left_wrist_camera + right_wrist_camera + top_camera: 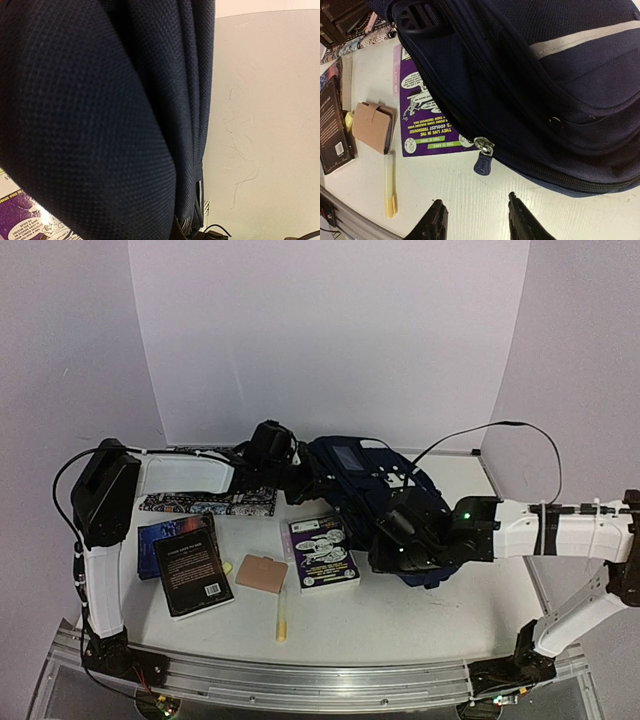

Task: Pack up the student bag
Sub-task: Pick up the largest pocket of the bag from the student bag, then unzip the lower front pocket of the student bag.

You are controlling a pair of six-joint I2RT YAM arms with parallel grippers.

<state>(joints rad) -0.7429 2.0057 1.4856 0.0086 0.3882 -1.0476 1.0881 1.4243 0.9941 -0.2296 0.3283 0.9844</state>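
While the right pincer [476, 201] hangs low over the tabletop [400, 620] with its two fingers [438, 222] moderately parted and nothing between them, the student bag [365, 480] lies slumped at the back-centre of the tabletop, between the two arms. One zip pull [482, 162], navy below a metal slider, dangles from the bag's lower zip line just ahead of the right fingertips and apart from them. One thin white stripe [585, 37] crosses the fabric above. The left pincer [296, 476] is closed and pressed in at the bag's left edge. Its wrist view is filled with navy weave, so whether it pinches fabric cannot be told.

Loose items, all left of the bag:
- Three printed volumes:
  - One purple comic book [322, 552], its far edge overlapped by the bag.
  - One dark paperback [192, 575], lying barcode side up.
  - One blue-covered book [160, 533], partly beneath that paperback.
- One tan snap wallet [262, 573], between paperback and comic.
- One small pale yellow piece [228, 567], between paperback and wallet, too small to name.
- One yellow pen [282, 618], nearest the arms' edge.
- One black-and-white patterned pouch [210, 503], behind the books.
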